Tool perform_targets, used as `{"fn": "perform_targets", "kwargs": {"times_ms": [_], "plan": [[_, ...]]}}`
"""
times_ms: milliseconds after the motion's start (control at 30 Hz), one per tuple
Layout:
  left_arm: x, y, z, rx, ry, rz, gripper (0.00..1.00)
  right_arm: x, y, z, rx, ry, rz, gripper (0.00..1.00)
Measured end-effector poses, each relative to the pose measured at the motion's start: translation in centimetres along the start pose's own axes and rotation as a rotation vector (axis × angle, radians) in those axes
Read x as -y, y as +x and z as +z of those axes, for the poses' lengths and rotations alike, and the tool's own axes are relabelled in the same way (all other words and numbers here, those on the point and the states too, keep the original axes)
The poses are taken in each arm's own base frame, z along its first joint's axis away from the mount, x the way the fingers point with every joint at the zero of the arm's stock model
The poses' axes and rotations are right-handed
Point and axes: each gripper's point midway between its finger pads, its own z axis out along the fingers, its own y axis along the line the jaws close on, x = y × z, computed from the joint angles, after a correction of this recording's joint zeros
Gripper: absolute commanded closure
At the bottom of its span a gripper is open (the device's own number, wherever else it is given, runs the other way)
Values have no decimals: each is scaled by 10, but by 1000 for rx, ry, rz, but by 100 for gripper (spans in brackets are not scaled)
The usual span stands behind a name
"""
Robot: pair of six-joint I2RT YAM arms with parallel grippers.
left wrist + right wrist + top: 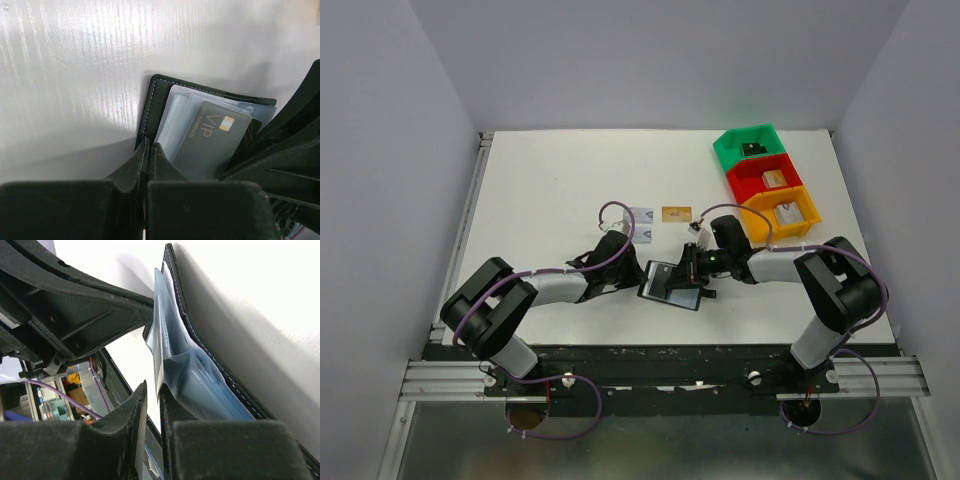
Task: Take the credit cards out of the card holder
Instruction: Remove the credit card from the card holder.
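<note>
Left jaws clamped shut on card holder point(149, 110) edge. Right jaws pinched nearly closed on its clear pocket point(200, 385). Black VIP card point(212, 137) sat inside.

We are looking down on a white table point(570, 180) that is filling most of the top view. Pale grey walls point(390, 150) are closing it in on the left, back and right. An aluminium rail point(450, 380) is running along the near edge, with a dull grey surface point(670, 450) showing below it, perhaps the floor. Even light is falling from above. In the left wrist view the table is glaring in bright streaks, with soft shadow lying across it.
</note>
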Motion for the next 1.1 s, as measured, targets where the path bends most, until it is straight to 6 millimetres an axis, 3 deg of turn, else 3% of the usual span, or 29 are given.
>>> {"fn": "perform_targets", "kwargs": {"times_ms": [900, 1100], "plan": [[-1, -1, 0, 8, -1, -7, 100, 4, 1, -8, 12, 27, -10, 100], [-3, -1, -2, 14, -6, -7, 100, 9, 1, -13, 18, 59, -3, 100]]}}
